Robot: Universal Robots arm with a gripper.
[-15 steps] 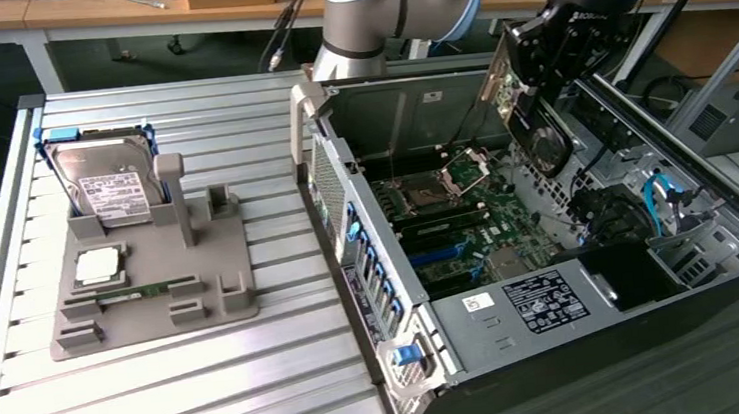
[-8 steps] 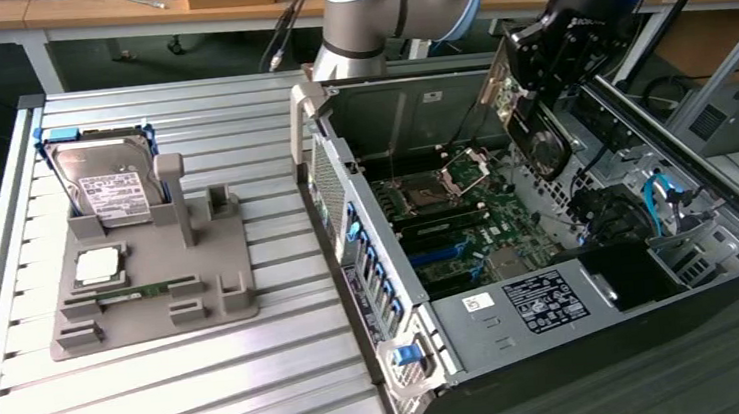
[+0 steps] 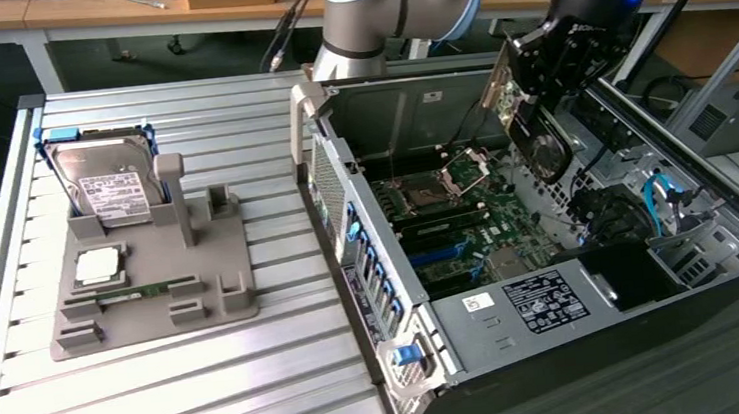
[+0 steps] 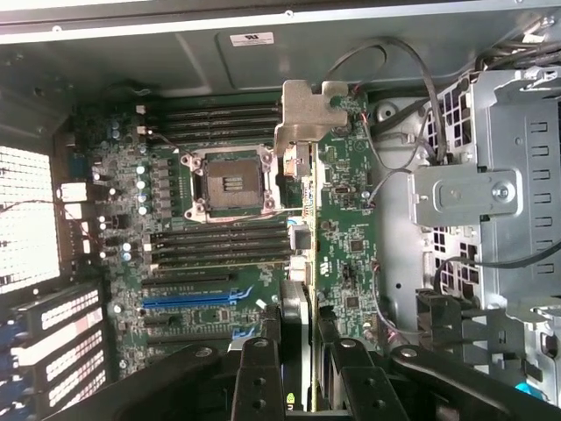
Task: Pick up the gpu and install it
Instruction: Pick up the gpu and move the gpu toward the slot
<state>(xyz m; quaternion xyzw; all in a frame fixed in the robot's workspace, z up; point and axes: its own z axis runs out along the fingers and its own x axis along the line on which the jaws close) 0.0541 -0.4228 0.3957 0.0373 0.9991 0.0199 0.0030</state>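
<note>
1. Between the black fingers (image 4: 259, 373) of the gripper (image 4: 296, 340) sits the gpu (image 4: 326, 210). The fingers are closed tight on its near end, and they hide that end.
2. Just past the fingers, the gpu runs away almost edge-on, but its face can be seen from the side. Its silver bracket (image 4: 311, 110) is at the far end.
3. Under the fingers lies the green motherboard (image 4: 131, 202), with a square chip socket (image 4: 232, 184) and a blue slot (image 4: 193, 300). I cannot tell if the gpu touches the board.
4. Around the fingers is the open computer case (image 3: 358, 228).
5. Far off to the side of the fingers, a hard drive (image 3: 107, 185) stands in a grey holder (image 3: 149, 287) on the table (image 3: 159, 406).
</note>
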